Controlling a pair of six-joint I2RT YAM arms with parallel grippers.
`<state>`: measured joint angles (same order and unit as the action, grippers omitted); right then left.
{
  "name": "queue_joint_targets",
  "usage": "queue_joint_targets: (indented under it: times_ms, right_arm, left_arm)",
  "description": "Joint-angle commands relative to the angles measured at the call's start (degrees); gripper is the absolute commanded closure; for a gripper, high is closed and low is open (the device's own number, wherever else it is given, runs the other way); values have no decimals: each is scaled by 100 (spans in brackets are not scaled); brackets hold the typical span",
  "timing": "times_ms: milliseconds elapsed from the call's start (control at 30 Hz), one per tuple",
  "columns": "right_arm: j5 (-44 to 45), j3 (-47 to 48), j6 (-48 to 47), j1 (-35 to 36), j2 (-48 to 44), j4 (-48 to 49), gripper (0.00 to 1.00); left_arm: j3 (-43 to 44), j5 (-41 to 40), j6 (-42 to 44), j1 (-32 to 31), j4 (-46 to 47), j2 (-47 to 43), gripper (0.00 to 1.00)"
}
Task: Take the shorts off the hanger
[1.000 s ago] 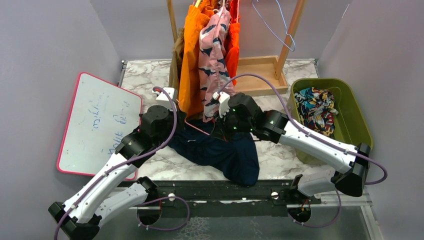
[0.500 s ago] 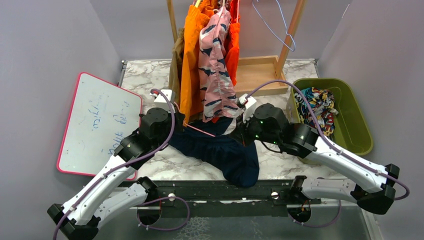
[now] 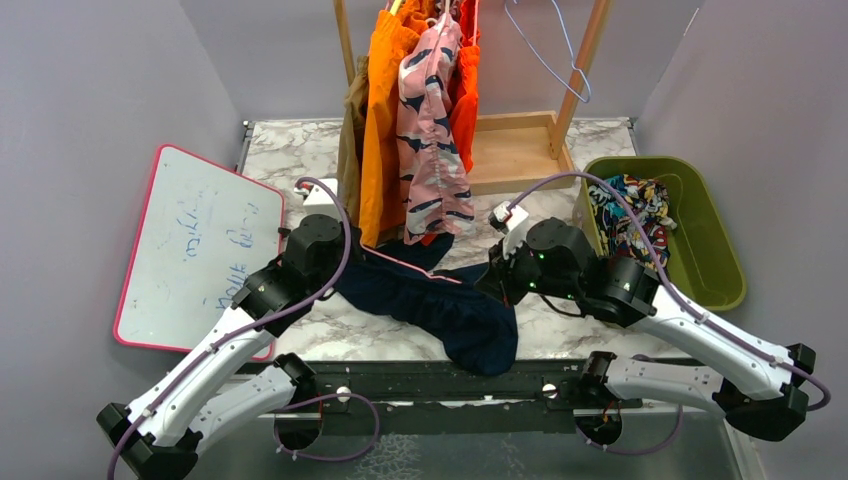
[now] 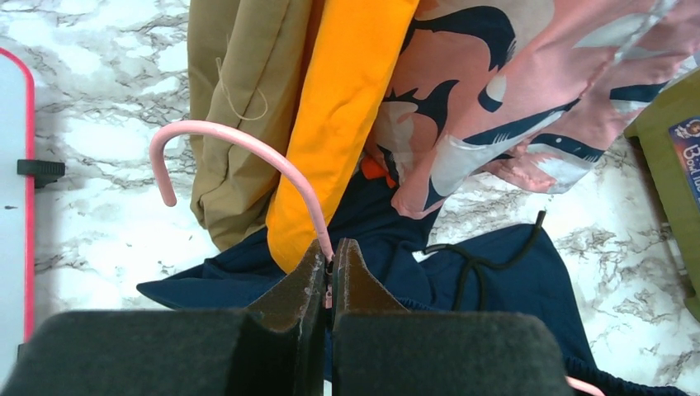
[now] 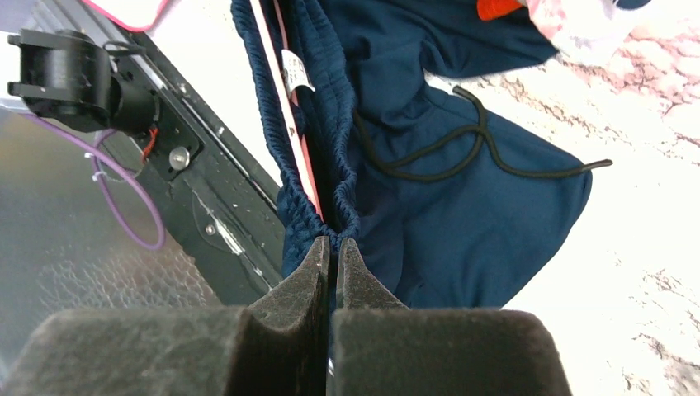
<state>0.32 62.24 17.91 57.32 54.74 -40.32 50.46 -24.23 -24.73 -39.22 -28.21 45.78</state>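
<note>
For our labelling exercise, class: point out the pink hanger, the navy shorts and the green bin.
pink hanger (image 4: 198, 126): left wrist view, top of its hook.
navy shorts (image 3: 460, 320): top external view, middle of the fabric.
green bin (image 3: 705, 240): top external view, bare inner wall.

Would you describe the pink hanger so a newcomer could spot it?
Below the wooden rack's hanging clothes, navy shorts lie on the table. The pink hanger runs through their waistband, held by the left fingers; the hanger on the rack is lilac.

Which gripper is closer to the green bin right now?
Right. The right gripper pinches the navy shorts at the waistband, just left of the green bin; the left gripper grips the pink hanger farther left, toward the whiteboard.
</note>
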Motion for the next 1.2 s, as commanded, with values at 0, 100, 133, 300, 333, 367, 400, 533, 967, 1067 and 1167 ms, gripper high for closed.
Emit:
queue_joint_targets:
  times_ms: [0, 100, 133, 300, 333, 367, 400, 533, 967, 1067, 1167]
  right_arm:
    - [-91, -185, -124, 34, 122, -488, 99]
    - [-358, -335, -170, 29, 279, -313, 99]
    - [-477, -392, -208, 32, 335, -219, 99]
    - [-206, -556, -303, 33, 511, 185, 99]
    - [17, -543, -292, 29, 565, 311, 99]
    - [220, -494, -249, 33, 643, 420, 99]
    - [369, -445, -219, 34, 724, 546, 99]
    - [925, -379, -326, 34, 1053, 1211, 99]
    - [973, -324, -40, 25, 1730, 1342, 94]
    - [1056, -392, 94, 25, 1380, 1152, 87]
    - [913, -503, 147, 23, 898, 1067, 67]
  left_arm:
    - [51, -626, 3, 37, -174, -49, 100]
    - [49, -749, -128, 36, -222, -104, 100]
    - [58, -795, -114, 36, -226, -121, 100]
    - [153, -670, 87, 37, -225, -133, 100]
    - [144, -533, 134, 37, -181, -128, 100]
    - [114, -405, 155, 37, -139, -118, 100]
    - [93, -281, 160, 37, -107, -91, 100]
    - [25, 225, 92, 36, -52, 34, 100]
    - [-265, 1073, 383, 35, 140, -49, 100]
    - [-342, 1243, 390, 37, 149, 67, 100]
    - [-403, 1325, 374, 33, 195, 186, 100]
